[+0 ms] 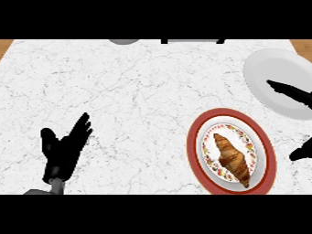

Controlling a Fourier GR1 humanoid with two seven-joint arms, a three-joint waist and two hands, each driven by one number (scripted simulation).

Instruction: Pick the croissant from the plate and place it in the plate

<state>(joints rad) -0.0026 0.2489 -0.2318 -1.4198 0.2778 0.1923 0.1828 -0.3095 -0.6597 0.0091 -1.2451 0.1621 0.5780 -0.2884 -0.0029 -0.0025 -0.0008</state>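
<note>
Low at the far left: left hand (63, 148), fingers straight and fanned upward, holding nothing. Resting by the look of it, parked well apart from both plates so as not to crowd the work.

To the right of that hand: grey-veined marble counter (138, 105), carrying everything else.

Further right, just left of the right hand's thumb: red-rimmed plate (193, 147) with a flowered inner band. Lying lengthwise along its middle: the croissant (231, 157), untouched and not yet picked. Task judged to be at its very start.

Up and to the right, partly beneath the right hand's fingers: plain white plate (273, 68). Presumably the destination, set just beside the red-rimmed one to keep the carry short.

At the right edge: right hand (298, 96), spread wide and gripping nothing. Fingers stretched straight out over the white plate, thumb low, near the red rim but apart from it. Palm cut off by the edge; height above the counter impossible to tell. Probably opened this wide in readiness to come round the croissant. Likely next call: move left and down over the pastry's thick middle, closing along its sides rather than its tapered tips.
</note>
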